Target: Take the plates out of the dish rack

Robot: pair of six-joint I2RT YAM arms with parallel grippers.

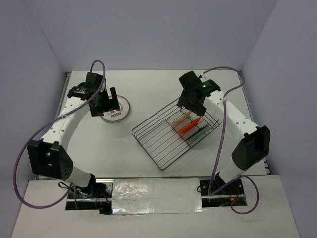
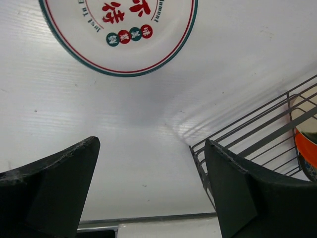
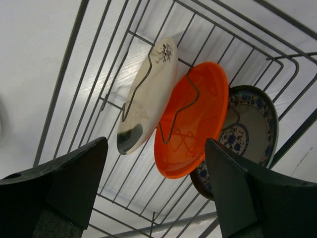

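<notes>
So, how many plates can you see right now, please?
4. Three stand in the dish rack: a cream plate, an orange plate, a blue-patterned plate. A white plate lies on the table. Another might hide behind them.

The white surface [image 1: 153,91] carries 2 things: 1 white plate [image 1: 120,111] with red lettering and a teal rim, lying flat at the left, and the dark wire dish rack [image 1: 157,141], well apart on the right.

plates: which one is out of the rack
The white one with red lettering, flat on the table; the other three stand in the dish rack.
</notes>
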